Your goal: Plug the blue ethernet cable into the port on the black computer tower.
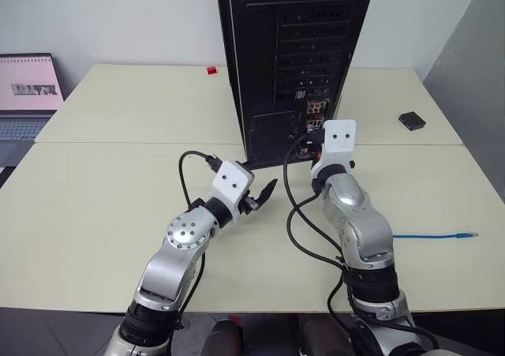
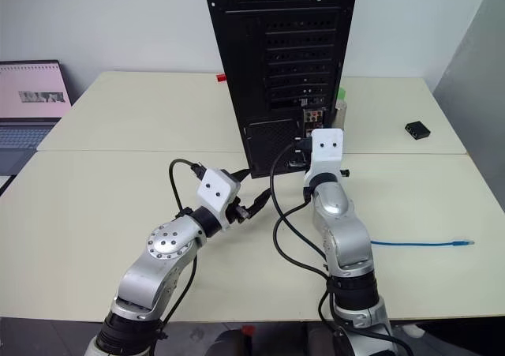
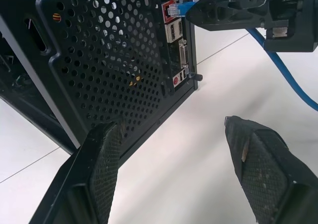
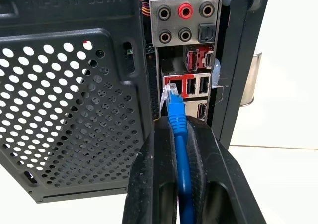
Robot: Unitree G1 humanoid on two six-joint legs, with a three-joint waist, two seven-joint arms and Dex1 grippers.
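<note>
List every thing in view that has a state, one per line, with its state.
right gripper: shut on the blue ethernet cable.
blue ethernet cable: clear plug at the port, not visibly seated; far end loose on the table.
left gripper: open, empty.
black computer tower: upright.
laptop: open, screen lit.

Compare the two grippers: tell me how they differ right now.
The right gripper is shut on the blue ethernet cable, holding its clear plug at the rear panel of the black computer tower; the left gripper is open and holds nothing. The right one sits right up at the connector cluster, the left one hangs back, to the left of it over the table. Both have black fingers and point toward the tower.
</note>
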